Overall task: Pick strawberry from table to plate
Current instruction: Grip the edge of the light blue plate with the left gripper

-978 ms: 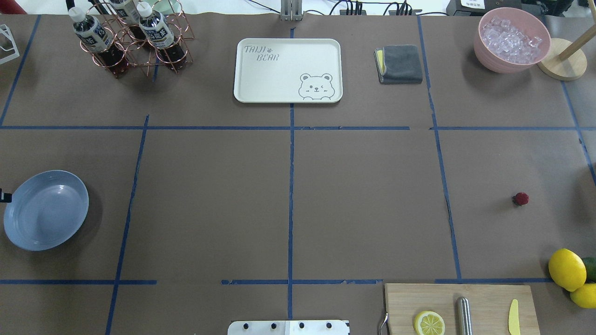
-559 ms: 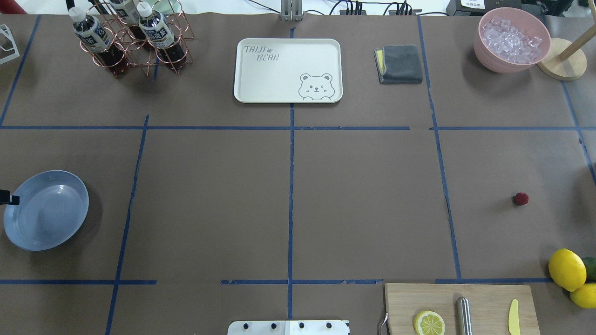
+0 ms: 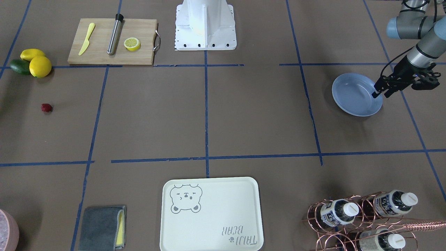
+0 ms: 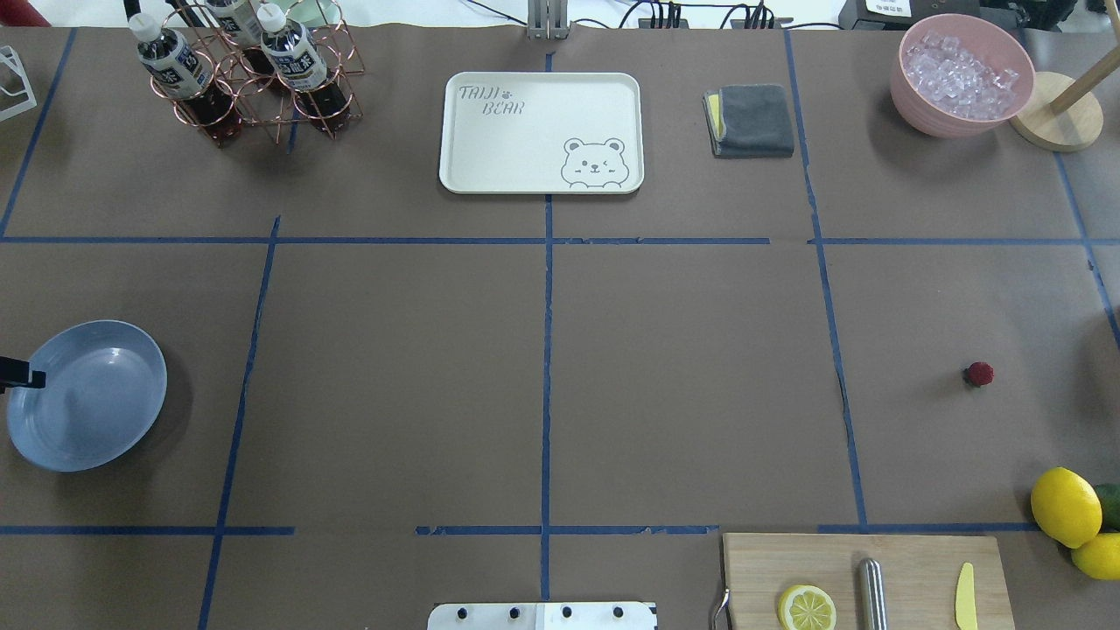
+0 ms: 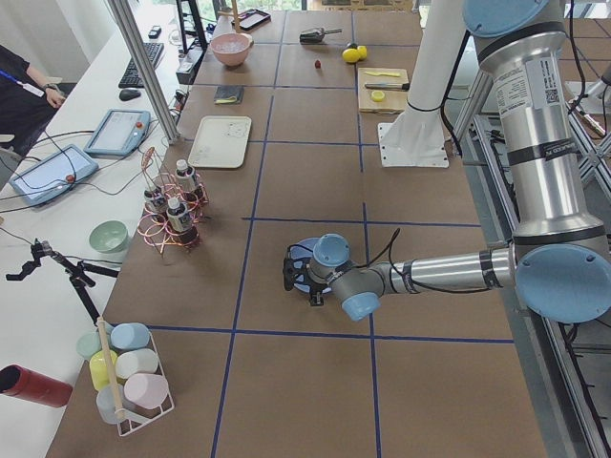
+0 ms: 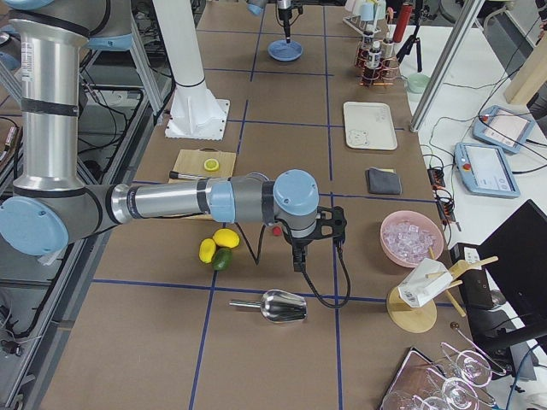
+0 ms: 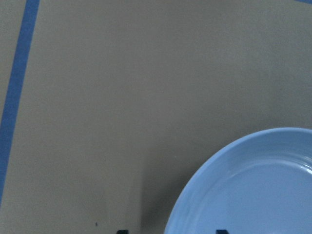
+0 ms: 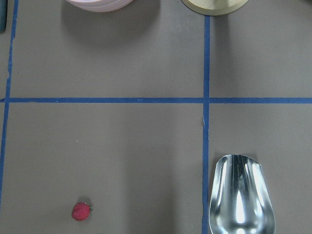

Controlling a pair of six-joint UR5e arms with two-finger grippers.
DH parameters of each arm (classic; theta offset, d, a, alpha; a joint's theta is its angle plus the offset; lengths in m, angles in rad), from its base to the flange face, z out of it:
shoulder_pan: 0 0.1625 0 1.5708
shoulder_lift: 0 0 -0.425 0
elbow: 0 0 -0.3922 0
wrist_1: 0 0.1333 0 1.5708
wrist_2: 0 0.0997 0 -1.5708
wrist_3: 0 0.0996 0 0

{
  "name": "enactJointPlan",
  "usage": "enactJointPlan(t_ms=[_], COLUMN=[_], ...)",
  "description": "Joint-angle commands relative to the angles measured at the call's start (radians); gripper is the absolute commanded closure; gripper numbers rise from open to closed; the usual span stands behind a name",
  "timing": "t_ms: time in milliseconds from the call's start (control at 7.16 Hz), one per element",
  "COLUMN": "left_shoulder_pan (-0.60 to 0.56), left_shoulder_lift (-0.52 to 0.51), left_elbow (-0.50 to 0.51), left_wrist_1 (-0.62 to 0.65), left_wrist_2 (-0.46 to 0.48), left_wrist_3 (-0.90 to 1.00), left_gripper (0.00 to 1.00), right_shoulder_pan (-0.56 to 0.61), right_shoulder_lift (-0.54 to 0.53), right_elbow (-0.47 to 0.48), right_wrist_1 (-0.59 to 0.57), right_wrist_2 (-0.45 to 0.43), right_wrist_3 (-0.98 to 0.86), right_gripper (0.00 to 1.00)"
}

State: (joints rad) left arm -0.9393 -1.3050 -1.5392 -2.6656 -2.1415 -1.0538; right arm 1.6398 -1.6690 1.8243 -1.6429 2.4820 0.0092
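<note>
Strawberry (image 4: 979,374) sits alone on the bench (image 4: 682,385), out on the robot's right, apart from the lemons (image 4: 1065,506) nearer the base, and not yet gripped. Your right gripper (image 6: 318,248) hangs near it in the side view; whether its fingers are spread or pressed together, I cannot tell from there. The right wrist camera has the berry low and left in its frame, with a metal scoop (image 8: 239,195) well off to the other side, so you're not centred.

My read: the right gripper is holding still. Slide over until the berry is squarely under the wrist. Come straight down with the fingers wide on both sides, then close softly. It's small and round and looks likely to roll or squash.

Far across the bench, on the robot's left, the plate (image 4: 122,420) waits. The left gripper (image 3: 381,90) hangs over its outer rim, fingers (image 3: 377,92) spread, pinching nothing. That's a long carry, so plan a low, steady crossing.
</note>
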Motion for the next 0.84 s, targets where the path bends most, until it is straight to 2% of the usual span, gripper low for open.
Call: enactJointPlan(t_ms=[0,419,699], left_shoulder_pan=[0.013,0.025,0.025], left_shoulder_lift=[-0.005,-0.014,-0.017], left_elbow=[0.002,0.014,0.014], left_wrist_1=[0.001,0.001,0.003], left_wrist_2=[0.000,0.000,0.000], left_wrist_3=[0.000,0.001,0.001], left_gripper=[0.38,0.39,0.77], right_shoulder_pan=[0.000,0.000,0.000], right_shoulder_lift=[0.000,0.000,0.000], right_elbow=[0.001,0.003,0.009], right_wrist_1=[0.000,0.000,0.000], right_wrist_2=[0.000,0.000,0.002], right_wrist_3=[0.000,0.000,0.000], right_gripper=[0.00,0.00,0.00])
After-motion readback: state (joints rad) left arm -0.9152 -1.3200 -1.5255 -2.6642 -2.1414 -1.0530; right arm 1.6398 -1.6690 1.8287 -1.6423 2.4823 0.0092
